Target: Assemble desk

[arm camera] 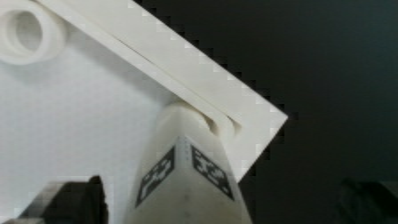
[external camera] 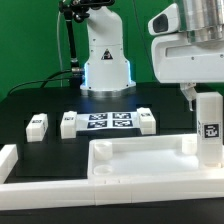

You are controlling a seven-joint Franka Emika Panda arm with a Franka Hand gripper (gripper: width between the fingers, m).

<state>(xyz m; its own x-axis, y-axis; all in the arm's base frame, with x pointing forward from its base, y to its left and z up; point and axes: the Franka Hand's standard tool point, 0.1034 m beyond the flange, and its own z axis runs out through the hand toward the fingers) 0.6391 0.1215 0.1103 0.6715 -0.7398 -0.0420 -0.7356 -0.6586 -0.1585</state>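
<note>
We find one leg upright at the tabletop's corner on the exterior view's right. The claw straddles it, jaws wide and gripping nothing. Three loose legs lie on the table beyond, in our judgement unfitted.

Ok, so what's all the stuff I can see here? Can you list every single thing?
tabletop: one, white, at the front of the table.
upright leg: one, white with a black-and-white tag, standing at the tabletop's corner on the exterior view's right.
loose legs: three, white with tags, in a row behind the tabletop.
marker board: one, white with black tags, flat between two loose legs.
border bars: two, white, along the table's front and the exterior view's left.
table: one, black.
backdrop: one, green, behind everything.
arm base: one, white, at the back.
fingers: two, dark, open on either side of the upright leg.
</note>
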